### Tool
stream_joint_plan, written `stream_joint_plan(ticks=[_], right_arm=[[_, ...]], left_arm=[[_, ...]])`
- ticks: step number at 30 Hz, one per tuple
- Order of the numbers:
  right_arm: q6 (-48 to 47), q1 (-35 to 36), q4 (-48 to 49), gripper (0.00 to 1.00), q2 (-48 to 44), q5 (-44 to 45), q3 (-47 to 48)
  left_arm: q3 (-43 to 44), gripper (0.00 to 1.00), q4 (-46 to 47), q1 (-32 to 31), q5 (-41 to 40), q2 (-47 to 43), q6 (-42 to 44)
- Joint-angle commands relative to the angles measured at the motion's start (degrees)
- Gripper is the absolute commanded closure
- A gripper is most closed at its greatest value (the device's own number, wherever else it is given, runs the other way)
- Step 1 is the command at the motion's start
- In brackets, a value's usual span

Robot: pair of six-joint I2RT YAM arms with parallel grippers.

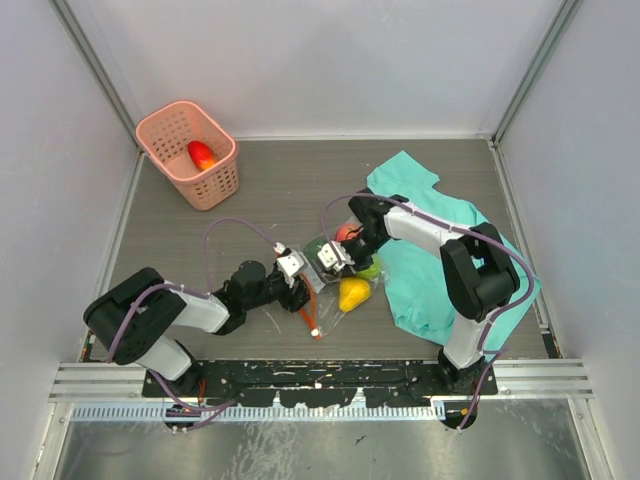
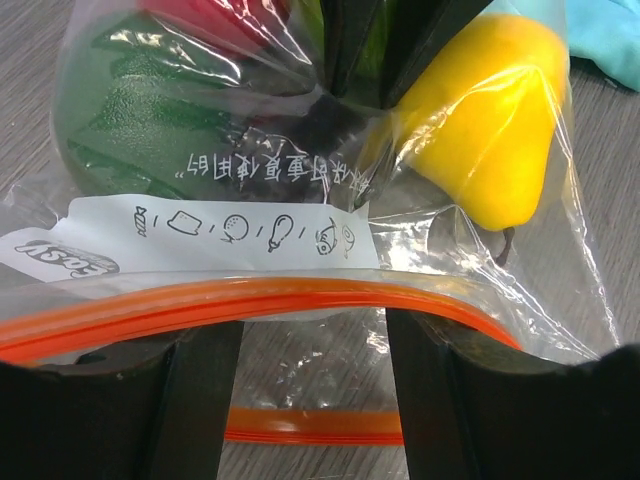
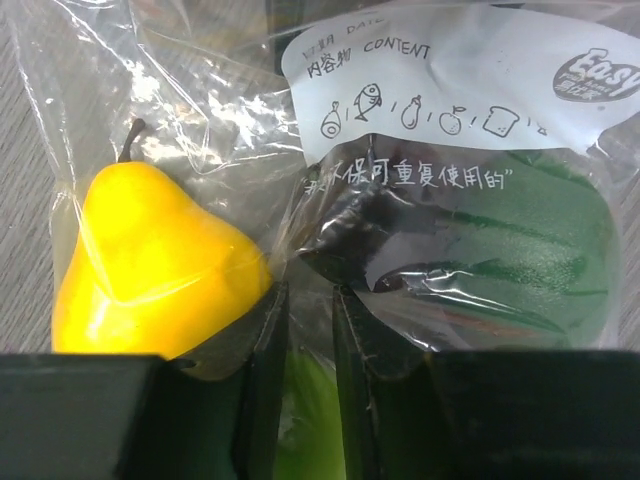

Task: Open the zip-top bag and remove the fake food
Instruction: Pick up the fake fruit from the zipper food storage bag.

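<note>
The clear zip-top bag lies on the table between my two grippers. Its orange zip strip is parted. One half arches over my left fingers and the other half lies lower, across the gap between them. My left gripper stands open at the bag's mouth. The fake food is still inside: a yellow pear, a dark green piece, a light green piece and a red piece. My right gripper is slightly open over bunched film at the bag's far end.
A pink basket with one red-orange piece in it stands at the back left. A teal cloth lies under and beside the right arm. Grey walls close in the table on three sides.
</note>
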Motion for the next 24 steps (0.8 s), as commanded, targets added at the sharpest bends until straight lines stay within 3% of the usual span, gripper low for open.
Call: stream_joint_plan(ticks=[1,5,8,14,24], right_arm=[[0.7,-1.6,-2.3,0.67,-2.7,-1.1,2.7],[1.7,-3.9,1.0,0.55,-6.0,-2.9,0.4],[3.3,-3.5,6.4,0.49,-6.9,-2.7,-2.6],[6.9,-1.2,10.6,0.48,-4.2,0.3,-2.8],[5.2,1.6,9.7,0.52,-1.7,1.2,-3.1]], left_arm=[[0.2,0.41,6.1,-0.2,1.1,0.1,1.7],[-1.2,0.44,9.0,-0.3,2.7,1.0,2.0],[-0.8,0.56,9.3,-0.3,4.3,2.5,3.1],[-1.4,0.60,12.1,-0.3,4.4,4.1,3.8],[-0.1,0.54,12.1,-0.3,1.1,6.2,3.4]])
